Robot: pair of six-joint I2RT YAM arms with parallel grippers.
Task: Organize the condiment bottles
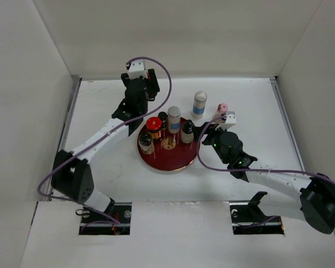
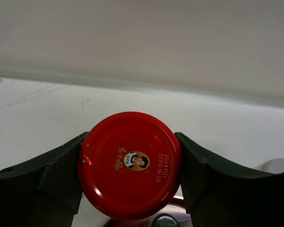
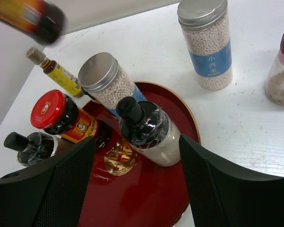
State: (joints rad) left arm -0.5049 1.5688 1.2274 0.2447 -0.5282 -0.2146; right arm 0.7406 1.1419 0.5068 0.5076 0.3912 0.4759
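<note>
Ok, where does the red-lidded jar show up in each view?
Top external: red-lidded jar at the dark-red plate's far-left part.
Left wrist: not in view; another red-lidded jar is between the left gripper's fingers.
Right wrist: left of centre.
Shared landmark: the dark-red plate.

Overhead view down on table point(image 1: 111, 167), both wrist views close, sharing dark-red plate point(image 3: 47, 109)

Arms point(image 1: 109, 131): white links w/ black joints, purple cables point(image 1: 170, 84) off wrists, black mesh-textured pincer fingers point(image 3: 42, 189).
</note>
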